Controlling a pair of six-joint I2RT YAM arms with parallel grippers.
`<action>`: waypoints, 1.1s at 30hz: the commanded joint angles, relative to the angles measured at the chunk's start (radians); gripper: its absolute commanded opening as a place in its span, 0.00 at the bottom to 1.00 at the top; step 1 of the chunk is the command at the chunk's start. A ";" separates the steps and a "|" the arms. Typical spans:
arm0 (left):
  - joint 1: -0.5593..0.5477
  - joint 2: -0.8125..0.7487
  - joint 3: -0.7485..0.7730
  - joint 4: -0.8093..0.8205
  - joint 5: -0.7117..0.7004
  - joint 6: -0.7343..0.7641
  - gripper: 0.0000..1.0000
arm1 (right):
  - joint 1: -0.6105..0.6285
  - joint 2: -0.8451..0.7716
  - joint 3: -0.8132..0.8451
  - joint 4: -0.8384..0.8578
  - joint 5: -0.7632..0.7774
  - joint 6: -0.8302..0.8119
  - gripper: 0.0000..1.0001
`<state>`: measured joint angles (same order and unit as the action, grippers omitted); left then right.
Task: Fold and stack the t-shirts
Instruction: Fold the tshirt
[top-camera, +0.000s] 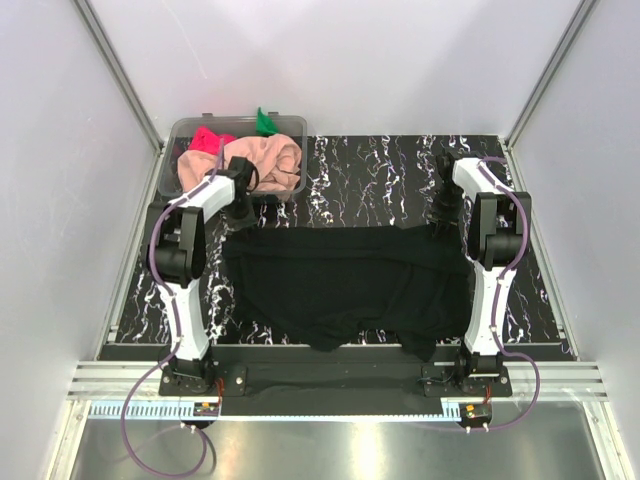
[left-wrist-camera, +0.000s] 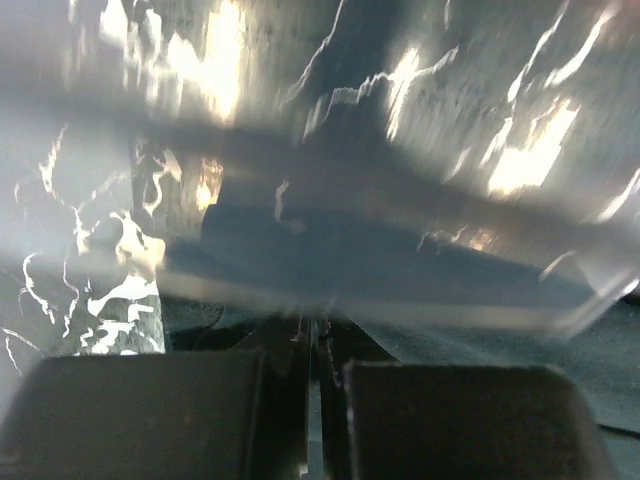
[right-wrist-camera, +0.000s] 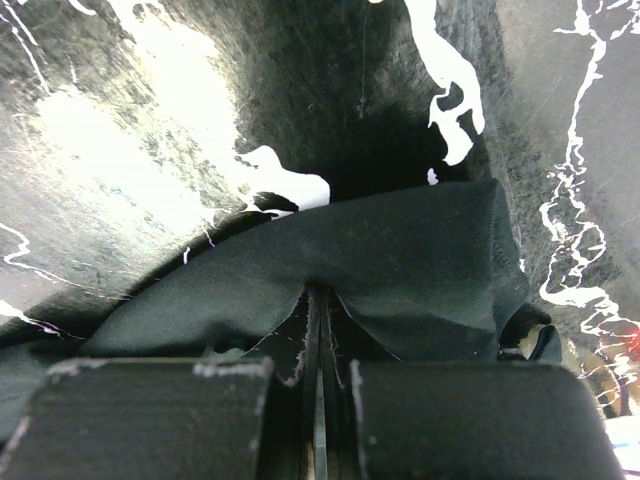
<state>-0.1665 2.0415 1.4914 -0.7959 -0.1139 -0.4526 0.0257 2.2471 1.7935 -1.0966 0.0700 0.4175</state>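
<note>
A large black t-shirt (top-camera: 340, 285) lies spread and rumpled across the middle of the marbled table. My left gripper (top-camera: 240, 218) sits at its far left corner, close to the tub. In the blurred left wrist view its jaws (left-wrist-camera: 312, 330) are shut, with dark cloth (left-wrist-camera: 500, 345) spreading from the tips. My right gripper (top-camera: 440, 226) is at the far right corner, shut (right-wrist-camera: 318, 295) on a pinched fold of the black cloth (right-wrist-camera: 400, 260). A peach-pink t-shirt (top-camera: 262, 160), a bright pink-red one (top-camera: 207, 140) and a green one (top-camera: 265, 122) lie bunched in the tub.
The clear plastic tub (top-camera: 185, 135) stands at the far left corner of the black marbled table (top-camera: 380, 170), just behind my left gripper. White walls with metal rails close in the left, right and back. Both arm bases stand at the near edge.
</note>
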 joint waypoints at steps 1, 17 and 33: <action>0.005 0.022 0.079 -0.011 -0.029 0.011 0.00 | 0.003 -0.023 0.049 0.024 0.016 -0.005 0.00; 0.041 0.098 0.253 -0.092 -0.041 0.034 0.00 | 0.003 0.152 0.300 -0.016 0.022 0.003 0.00; 0.041 0.054 0.192 -0.086 -0.015 0.045 0.00 | 0.014 -0.136 0.140 -0.071 -0.007 -0.039 0.00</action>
<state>-0.1371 2.1292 1.6985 -0.9146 -0.1165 -0.4248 0.0269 2.2406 1.9961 -1.1404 0.0669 0.3965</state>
